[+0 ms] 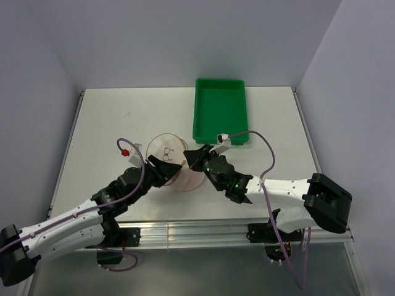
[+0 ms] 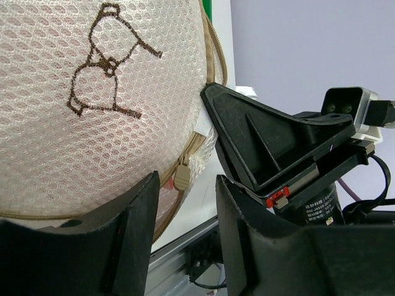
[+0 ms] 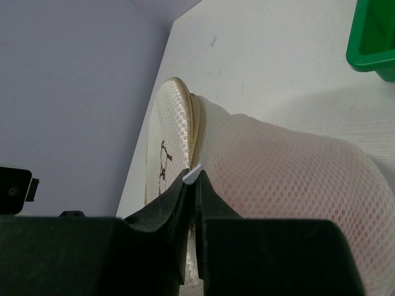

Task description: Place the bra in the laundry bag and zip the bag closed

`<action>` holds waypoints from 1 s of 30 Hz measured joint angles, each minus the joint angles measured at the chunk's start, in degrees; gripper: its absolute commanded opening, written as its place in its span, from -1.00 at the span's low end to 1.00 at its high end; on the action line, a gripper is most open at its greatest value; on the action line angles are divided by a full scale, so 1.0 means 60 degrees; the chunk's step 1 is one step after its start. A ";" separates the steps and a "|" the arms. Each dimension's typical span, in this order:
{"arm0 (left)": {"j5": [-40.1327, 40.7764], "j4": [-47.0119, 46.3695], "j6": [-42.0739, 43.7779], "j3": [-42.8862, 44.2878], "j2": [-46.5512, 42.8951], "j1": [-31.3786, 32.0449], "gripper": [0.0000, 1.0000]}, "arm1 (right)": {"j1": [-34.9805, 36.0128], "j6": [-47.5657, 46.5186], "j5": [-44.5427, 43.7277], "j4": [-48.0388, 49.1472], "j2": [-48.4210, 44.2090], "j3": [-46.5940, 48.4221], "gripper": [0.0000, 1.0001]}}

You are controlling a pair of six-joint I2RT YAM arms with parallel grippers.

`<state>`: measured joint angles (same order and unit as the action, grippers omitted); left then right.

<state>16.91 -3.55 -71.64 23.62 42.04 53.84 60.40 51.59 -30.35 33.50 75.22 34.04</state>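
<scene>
The laundry bag [image 1: 171, 157] stands upright at the table's front middle, between my two grippers. Its round end with a brown printed mark [image 2: 102, 68] fills the left wrist view. The bra shows only as a pink tint through the mesh [image 3: 308, 203]. My left gripper [image 1: 162, 168] is open. The tan zipper pull [image 2: 182, 179] hangs just beyond the gap between its fingertips, untouched. My right gripper [image 1: 196, 157] is shut on a small white tab [image 3: 193, 174] at the bag's zipper seam [image 3: 196, 129]. Its black finger shows in the left wrist view [image 2: 265, 142].
A green plastic tray [image 1: 219, 111] stands at the back right of the bag, and its corner shows in the right wrist view [image 3: 373, 37]. The table's front edge with its metal rail [image 1: 203, 231] runs in front of both grippers.
</scene>
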 measured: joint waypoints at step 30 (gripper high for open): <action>0.0138 -0.0656 -0.0215 -0.0007 0.0470 0.0000 -0.43 | 0.0022 0.0004 0.0073 0.0375 -0.0007 -0.0248 -1.00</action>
<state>17.74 -7.49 -72.93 23.57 44.86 53.84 60.53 51.62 -29.91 35.75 75.18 32.56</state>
